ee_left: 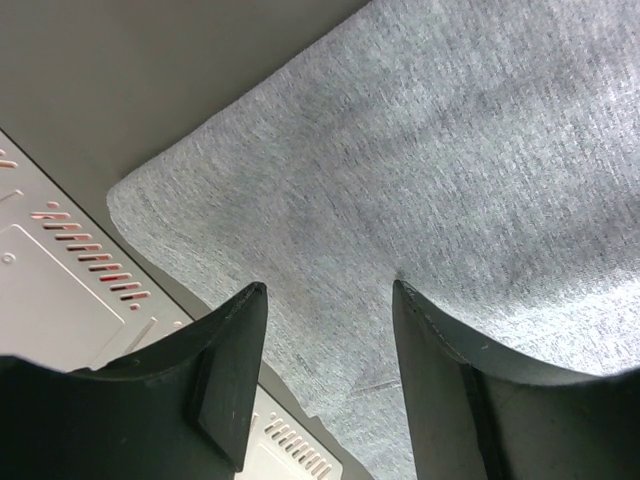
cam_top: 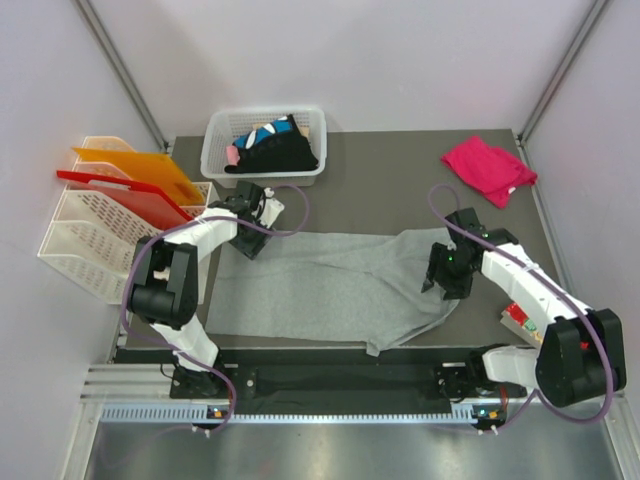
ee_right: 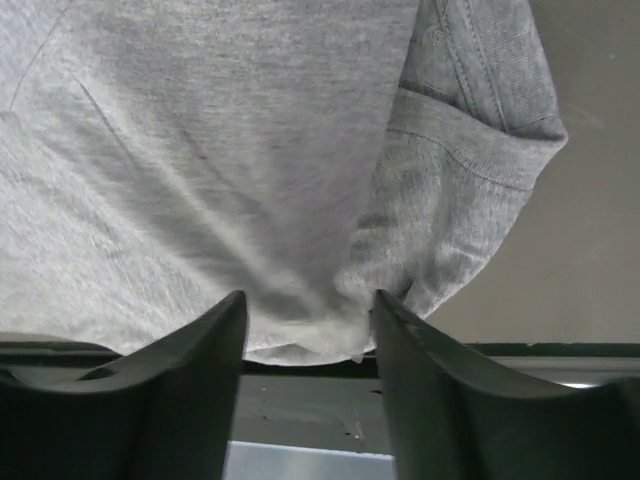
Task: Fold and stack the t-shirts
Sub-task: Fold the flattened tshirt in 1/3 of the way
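Note:
A large light grey t-shirt lies spread across the middle of the table, with its right side bunched up. My left gripper is open over the shirt's back left corner, and grey cloth shows between and beyond its fingers. My right gripper is open at the shirt's bunched right side, above the body and a folded sleeve. Nothing is held in either gripper. A magenta-pink t-shirt lies crumpled at the back right. Black t-shirts with blue-white patches fill the basket.
A white basket stands at the back left of the table. A white file rack with orange and red folders stands off the table's left edge; a white slotted surface shows beside my left fingers. A red snack packet lies by the right arm.

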Motion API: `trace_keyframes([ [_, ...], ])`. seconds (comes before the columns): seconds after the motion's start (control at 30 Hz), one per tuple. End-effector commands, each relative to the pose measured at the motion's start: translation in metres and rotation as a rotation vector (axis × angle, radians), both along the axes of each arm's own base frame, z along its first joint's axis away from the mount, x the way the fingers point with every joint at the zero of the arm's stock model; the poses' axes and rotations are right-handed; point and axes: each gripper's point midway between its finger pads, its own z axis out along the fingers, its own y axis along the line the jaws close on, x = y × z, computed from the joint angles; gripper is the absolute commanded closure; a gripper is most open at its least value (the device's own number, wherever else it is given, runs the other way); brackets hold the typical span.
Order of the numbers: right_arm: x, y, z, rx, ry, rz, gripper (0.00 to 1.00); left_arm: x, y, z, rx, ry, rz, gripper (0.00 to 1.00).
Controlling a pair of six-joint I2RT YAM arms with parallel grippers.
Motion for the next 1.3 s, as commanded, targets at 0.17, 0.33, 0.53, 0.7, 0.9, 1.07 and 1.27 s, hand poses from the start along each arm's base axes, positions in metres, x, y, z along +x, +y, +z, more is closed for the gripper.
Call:
trace_keyframes([
  [0.17, 0.057, 0.015, 0.05, 0.008, -0.112, 0.025, 0.36, 0.002, -0.004, 0.011, -0.02, -0.01, 0.006, 0.41],
  [0.33, 0.121, 0.025, 0.053, -0.026, -0.148, 0.039, 0.36, 0.0, -0.003, 0.01, -0.014, -0.008, 0.003, 0.42],
  [0.53, 0.177, 0.024, 0.009, -0.074, -0.091, 0.038, 0.39, -0.001, 0.0, 0.013, 0.004, -0.017, -0.006, 0.42],
  [0.7, 0.182, 0.015, -0.023, -0.098, -0.028, 0.014, 0.4, -0.005, 0.007, 0.015, 0.027, -0.03, -0.02, 0.41],
  [0.9, 0.173, -0.024, -0.047, -0.165, 0.045, -0.071, 0.42, -0.002, 0.021, 0.004, 0.037, -0.012, 0.005, 0.41],
  [1.07, 0.153, -0.064, -0.049, -0.233, 0.107, -0.143, 0.43, 0.0, 0.032, 0.001, 0.038, 0.0, 0.019, 0.42],
  [1.27, 0.146, -0.07, -0.054, -0.221, 0.127, -0.145, 0.44, -0.002, 0.032, -0.003, 0.02, 0.016, 0.029, 0.41],
])
